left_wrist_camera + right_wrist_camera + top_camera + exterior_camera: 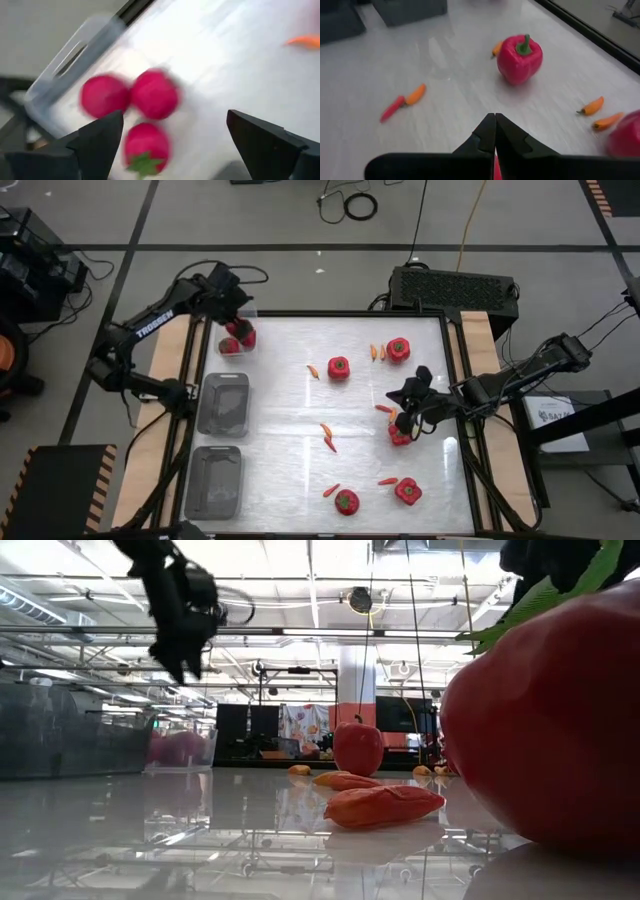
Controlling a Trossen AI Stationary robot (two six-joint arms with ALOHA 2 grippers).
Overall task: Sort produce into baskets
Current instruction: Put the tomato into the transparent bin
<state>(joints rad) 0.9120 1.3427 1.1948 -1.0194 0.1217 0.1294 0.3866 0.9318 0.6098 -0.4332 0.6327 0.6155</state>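
High view: the left gripper (238, 315) is positioned over the clear tray (240, 337), where 3 tomatoes (240, 336) are held. The right gripper (408, 418) is located above a red item (401, 437).

Left wrist view: fingers (100, 137) are seen spread apart.

Right wrist view: fingers (487, 131) are pressed together above a thin red sliver (497, 167); a bell pepper (520, 59) lies beyond.

overhead and tabletop-level views share the table (300, 470); wrist cameras sit close above it.

"TROSSEN" in white on left arm (155, 319).
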